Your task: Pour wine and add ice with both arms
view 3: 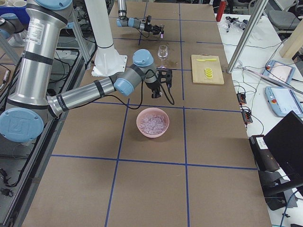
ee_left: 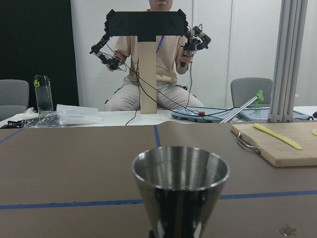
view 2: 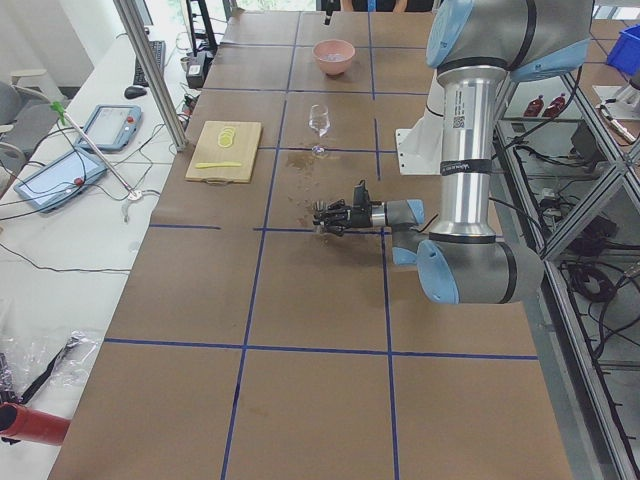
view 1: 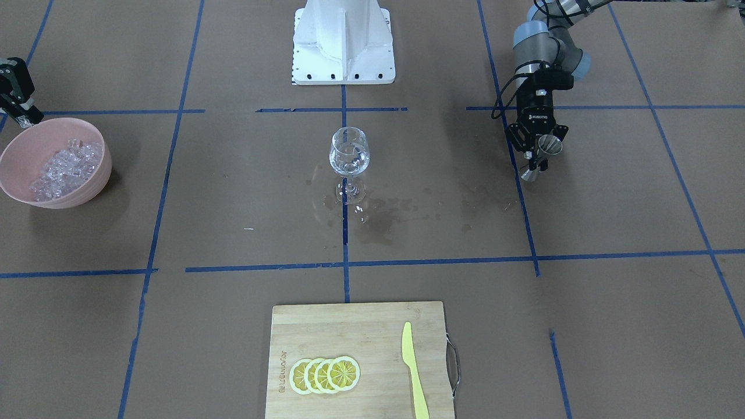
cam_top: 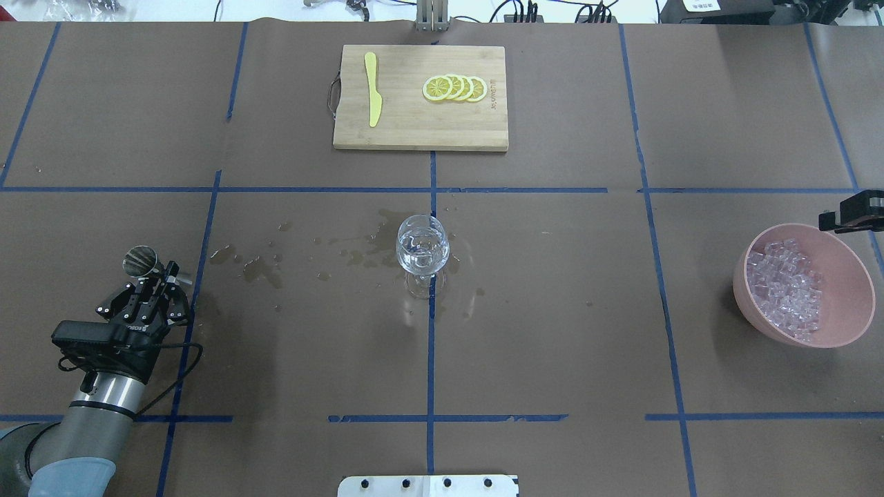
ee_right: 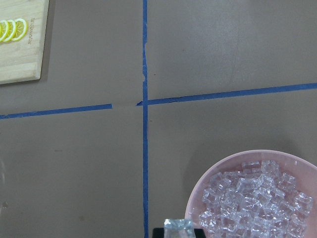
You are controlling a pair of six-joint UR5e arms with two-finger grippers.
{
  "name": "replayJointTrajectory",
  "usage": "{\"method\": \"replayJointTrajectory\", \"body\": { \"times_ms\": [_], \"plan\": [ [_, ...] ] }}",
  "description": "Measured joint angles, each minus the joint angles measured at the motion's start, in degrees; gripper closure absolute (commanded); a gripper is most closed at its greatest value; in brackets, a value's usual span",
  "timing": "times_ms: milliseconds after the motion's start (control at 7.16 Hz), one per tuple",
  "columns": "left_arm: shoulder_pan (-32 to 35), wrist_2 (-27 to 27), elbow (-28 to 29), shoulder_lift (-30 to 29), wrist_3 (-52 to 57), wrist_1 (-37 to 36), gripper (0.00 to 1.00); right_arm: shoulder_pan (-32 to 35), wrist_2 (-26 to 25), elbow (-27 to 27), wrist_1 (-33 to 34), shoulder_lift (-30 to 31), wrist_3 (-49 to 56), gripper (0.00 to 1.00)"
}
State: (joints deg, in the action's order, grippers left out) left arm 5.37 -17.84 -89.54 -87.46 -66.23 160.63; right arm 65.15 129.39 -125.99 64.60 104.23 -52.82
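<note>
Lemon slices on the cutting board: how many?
4. The lemon slices lie in one overlapping row on the wooden cutting board, beside the yellow knife. Each partly covers the next, so a further slice hidden underneath cannot be ruled out, though none shows.

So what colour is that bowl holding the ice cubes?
The round bowl is pale pink; the overhead view shows it best.

We see a brown-papered counter [cam_top: 552, 331] carrying a wine glass [cam_top: 422, 252], pink bowl [cam_top: 846, 290], cutting board [cam_top: 407, 124] and wet stains [cam_top: 259, 269].
</note>
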Motion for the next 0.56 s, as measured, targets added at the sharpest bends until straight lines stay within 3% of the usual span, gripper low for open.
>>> {"method": "replayJointTrajectory", "body": {
  "times_ms": [140,558],
  "plan": [
    [0.0,0.0,0.0,0.0,0.1,0.0,0.6,0.1,0.0,0.0,0.0,0.0,0.0,1.0],
    [0.0,-0.1,0.2,0.1,0.1,0.0,0.6,0.1,0.0,-0.1,-0.1,-0.1,0.0,1.0]
  ]
}}
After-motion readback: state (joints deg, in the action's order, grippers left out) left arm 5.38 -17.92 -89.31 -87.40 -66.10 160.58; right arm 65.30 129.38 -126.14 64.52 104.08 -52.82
